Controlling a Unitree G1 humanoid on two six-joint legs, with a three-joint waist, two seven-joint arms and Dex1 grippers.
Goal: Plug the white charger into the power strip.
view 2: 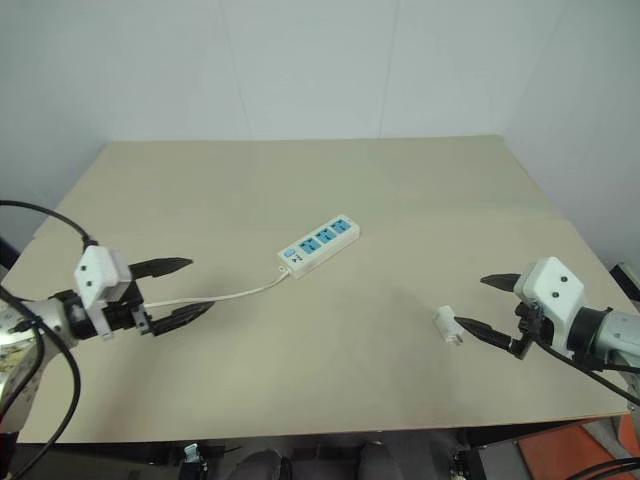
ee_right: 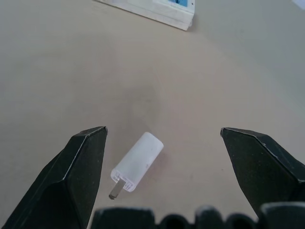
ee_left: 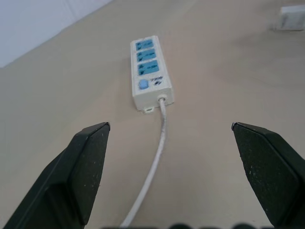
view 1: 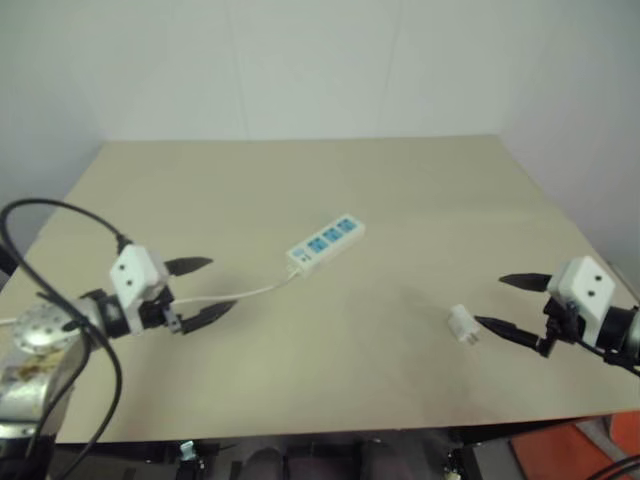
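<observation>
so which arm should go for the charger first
Right. The white charger lies on the table just ahead of the open right end effector, while the left end effector sits across the table, facing the power strip cable.

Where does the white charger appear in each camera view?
Left eye view: white charger, lower right on the table.
Right eye view: lower right, near the right gripper.
Left wrist view: top right corner.
Right wrist view: low, between the black fingers.
Shared landmark: the power strip.
</observation>
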